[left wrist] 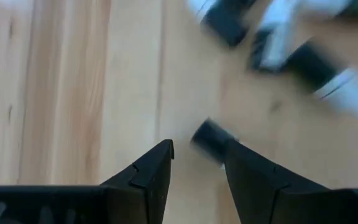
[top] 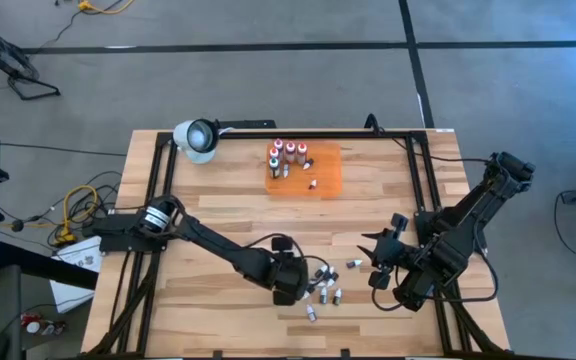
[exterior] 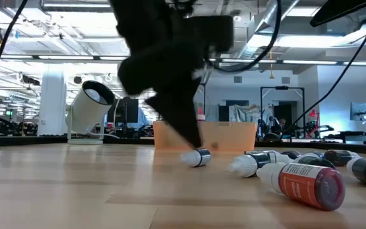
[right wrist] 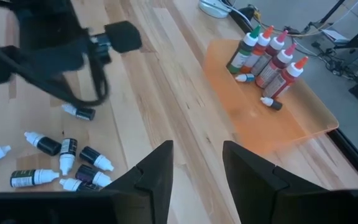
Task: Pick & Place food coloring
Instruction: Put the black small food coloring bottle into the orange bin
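Observation:
Several tall food coloring bottles (top: 288, 157) with coloured caps stand on the orange mat (top: 320, 178), also visible in the right wrist view (right wrist: 266, 53). Many tiny droppers (top: 326, 288) lie on their sides on the wood near the table's near edge (right wrist: 61, 158). A red bottle (exterior: 307, 183) lies among them. My left gripper (top: 288, 288) is open and points down at the left end of this scatter (left wrist: 197, 152). One small dark dropper (left wrist: 210, 138) lies just beside a fingertip. My right gripper (top: 374, 261) waits open to the right of the scatter (right wrist: 197, 155). My left gripper comes from above with its fingers open, and one fingertip (left wrist: 244, 163) stands right against the small dark dropper (exterior: 197, 157), which lies on its side on the table. Whether the finger touches it I cannot tell.
A white lamp-like device (top: 196, 138) stands at the table's far left, beside a black frame rail (top: 368, 132). Bare wood lies between the mat and the scattered droppers. One dropper (top: 353, 263) lies apart, close to my right gripper.

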